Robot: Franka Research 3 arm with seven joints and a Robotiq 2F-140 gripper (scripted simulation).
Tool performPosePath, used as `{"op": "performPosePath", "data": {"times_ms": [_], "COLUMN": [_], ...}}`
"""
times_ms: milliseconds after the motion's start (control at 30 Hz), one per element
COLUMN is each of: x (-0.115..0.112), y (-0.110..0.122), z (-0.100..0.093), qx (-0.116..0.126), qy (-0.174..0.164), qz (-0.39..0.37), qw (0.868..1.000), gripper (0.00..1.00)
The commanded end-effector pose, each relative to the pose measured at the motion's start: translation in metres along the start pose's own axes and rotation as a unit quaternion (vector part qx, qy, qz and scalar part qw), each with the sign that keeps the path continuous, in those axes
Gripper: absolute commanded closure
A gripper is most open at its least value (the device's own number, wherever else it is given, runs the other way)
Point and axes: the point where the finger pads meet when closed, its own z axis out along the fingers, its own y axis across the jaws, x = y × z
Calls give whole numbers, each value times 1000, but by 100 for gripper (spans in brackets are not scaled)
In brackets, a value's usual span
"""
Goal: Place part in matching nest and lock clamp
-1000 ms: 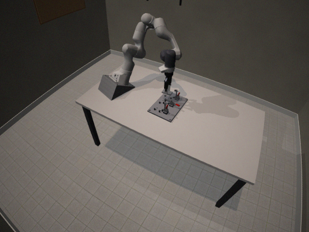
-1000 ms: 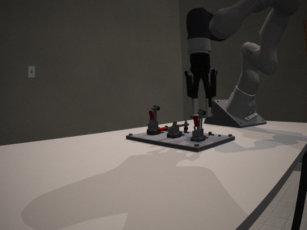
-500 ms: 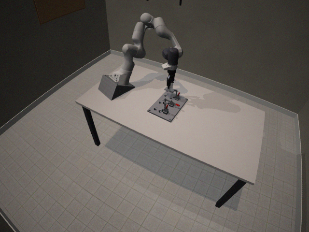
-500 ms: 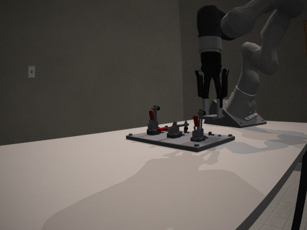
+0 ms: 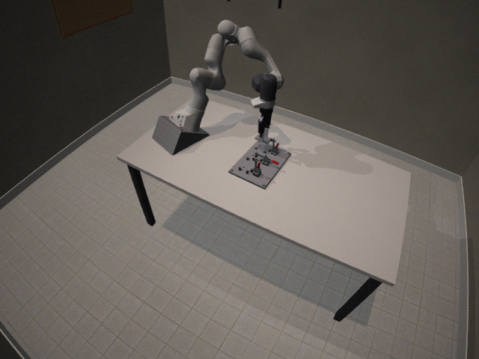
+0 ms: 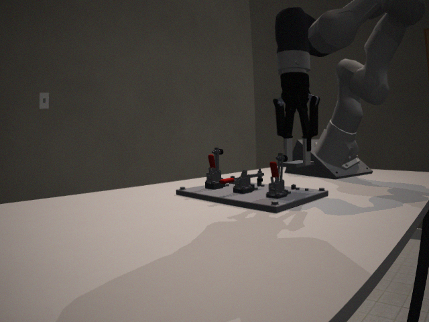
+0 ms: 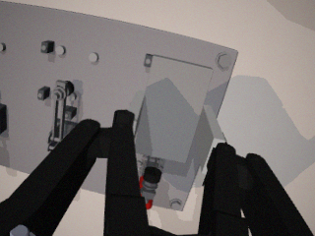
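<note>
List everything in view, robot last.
Part: one, grey, between the fingers
Fixture: one, grey, on the table
Clamps: three, dark grey, on the fixture
Handles: three, red, on the clamps
Blocks: several, dark, on the fixture
Pads: several, pale, near the blocks
Table: one, pale, on the floor
Floor: one, pale tiles, below
Walls: at least two, grey-brown, behind
Switch: one, pale, on a wall
Board: one, brown, on a wall
Base: one, grey, on the table
Arm: one, pale and dark grey, on the base
Gripper: one, black, arm's end

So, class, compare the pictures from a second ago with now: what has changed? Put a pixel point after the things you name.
The gripper [image 5: 263,134] [image 6: 297,162] [image 7: 170,111] has carried the grey part [image 6: 293,162] [image 7: 174,110] to the right, as seen in the top and exterior views. Nothing was newly taken hold of or let go: the part was already between the fingers. The fixture [image 5: 247,178] [image 6: 225,200] [image 7: 113,31] and its clamps look unchanged.
</note>
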Motion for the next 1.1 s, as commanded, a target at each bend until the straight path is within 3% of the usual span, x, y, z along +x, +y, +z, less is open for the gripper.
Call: {"op": "performPosePath", "data": {"times_ms": [0, 1067], "x": [1, 1], "y": [1, 1], "z": [0, 0], "qx": [-1, -1], "qy": [0, 0], "qz": [10, 17], "qw": [1000, 1000], "gripper": [100, 100]}}
